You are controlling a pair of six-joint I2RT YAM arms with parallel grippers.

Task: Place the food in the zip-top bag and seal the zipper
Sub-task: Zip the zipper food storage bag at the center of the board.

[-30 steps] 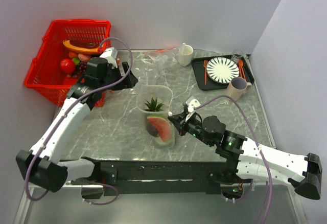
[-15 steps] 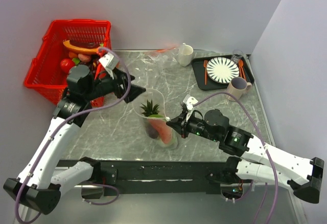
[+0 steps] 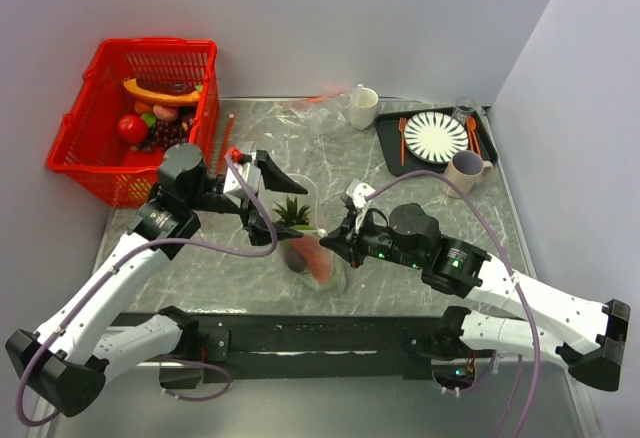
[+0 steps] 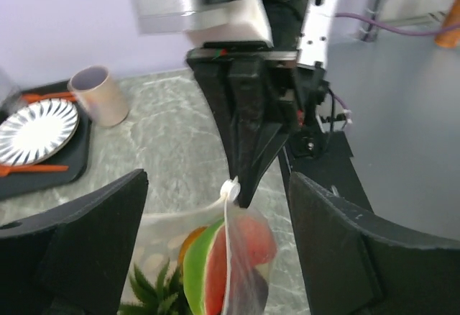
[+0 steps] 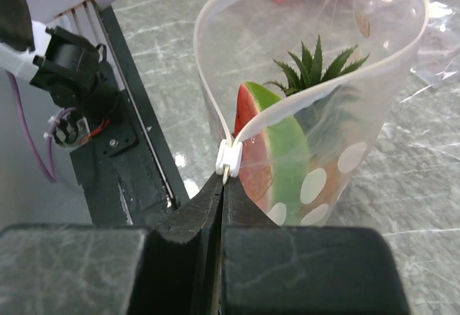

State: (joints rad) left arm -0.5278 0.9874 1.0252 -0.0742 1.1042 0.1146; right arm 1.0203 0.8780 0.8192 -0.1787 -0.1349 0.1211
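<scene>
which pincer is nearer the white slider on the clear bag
Right. The right pincer is shut on the clear plastic bag at its small white slider; the left pincer is open above the bag, facing the slider.

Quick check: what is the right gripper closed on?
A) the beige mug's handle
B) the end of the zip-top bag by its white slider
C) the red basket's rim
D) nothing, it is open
B: in the right wrist view, the right gripper has its jaws shut on the zip-top bag just below the white slider.
</scene>
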